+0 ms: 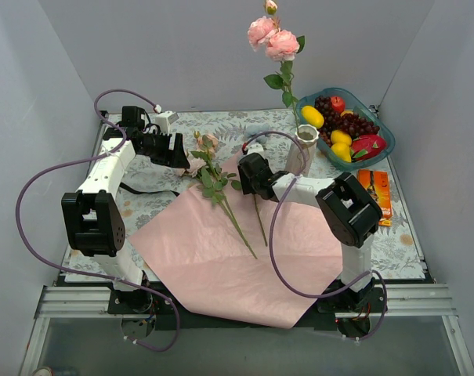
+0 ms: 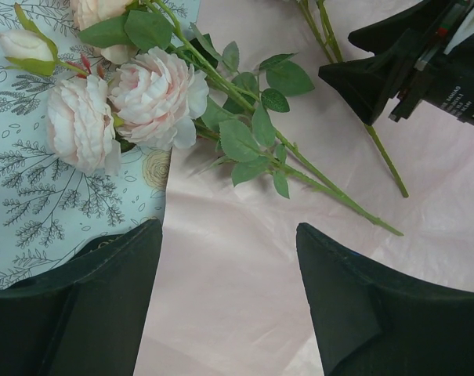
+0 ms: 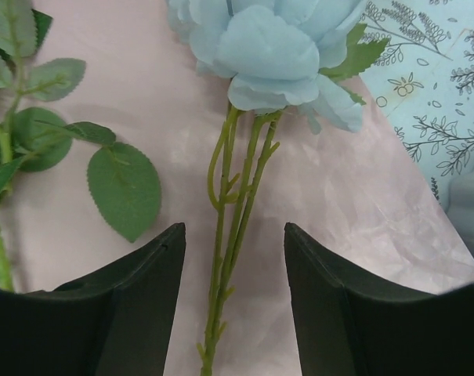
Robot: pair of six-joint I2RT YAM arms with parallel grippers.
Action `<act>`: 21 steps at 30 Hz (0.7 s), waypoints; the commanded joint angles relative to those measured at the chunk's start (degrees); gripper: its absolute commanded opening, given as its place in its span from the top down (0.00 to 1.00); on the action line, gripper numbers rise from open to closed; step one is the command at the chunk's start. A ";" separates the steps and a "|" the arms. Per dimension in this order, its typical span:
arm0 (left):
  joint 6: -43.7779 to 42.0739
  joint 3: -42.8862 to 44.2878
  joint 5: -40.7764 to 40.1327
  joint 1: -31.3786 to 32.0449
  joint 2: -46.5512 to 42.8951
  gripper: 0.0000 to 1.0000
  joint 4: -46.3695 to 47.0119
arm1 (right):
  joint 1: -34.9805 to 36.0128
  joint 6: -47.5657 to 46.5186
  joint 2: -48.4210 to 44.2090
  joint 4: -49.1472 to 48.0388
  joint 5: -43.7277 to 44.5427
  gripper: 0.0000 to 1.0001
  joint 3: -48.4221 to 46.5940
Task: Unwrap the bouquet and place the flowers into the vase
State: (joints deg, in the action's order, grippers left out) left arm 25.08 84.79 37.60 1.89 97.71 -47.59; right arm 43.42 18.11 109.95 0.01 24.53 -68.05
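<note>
The paper is plain lilac-pink. The cloth is printed pale blue-green with grey sprigs and leaves. Pale pink roses and a pale blue blossom are borne on green stems. The vase is white, the bowl teal, its fruit yellow, red and dark purple.

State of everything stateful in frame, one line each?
wrapping paper: unfolded, lying flat
vase: upright, pink roses standing in it
loose pink flower stem: lying across the paper's edge, not held
blue flower: lying on paper, ungripped
left gripper: open, empty
right gripper: open, straddling the blue flower's stem
</note>
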 commanded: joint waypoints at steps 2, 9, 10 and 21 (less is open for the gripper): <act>-0.91 0.11 0.28 0.22 -3.49 0.31 -0.04 | 0.26 -0.27 2.81 -1.76 2.45 0.40 -3.05; -0.82 0.20 0.54 0.22 -3.67 0.31 -0.75 | -0.09 0.08 5.62 -3.35 3.41 0.52 -3.32; -0.74 0.02 0.54 0.22 -3.93 0.31 -0.75 | -0.18 0.17 5.54 -3.52 3.33 0.56 -3.14; -0.30 -0.42 0.45 0.22 -6.13 0.31 -0.48 | 0.17 -1.58 -0.77 -3.17 1.49 0.99 -3.93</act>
State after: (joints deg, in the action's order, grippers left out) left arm 24.91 84.75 37.60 1.89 96.44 -48.03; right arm 43.46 17.69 114.56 -2.63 26.61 -70.54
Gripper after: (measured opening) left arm 0.688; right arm 0.126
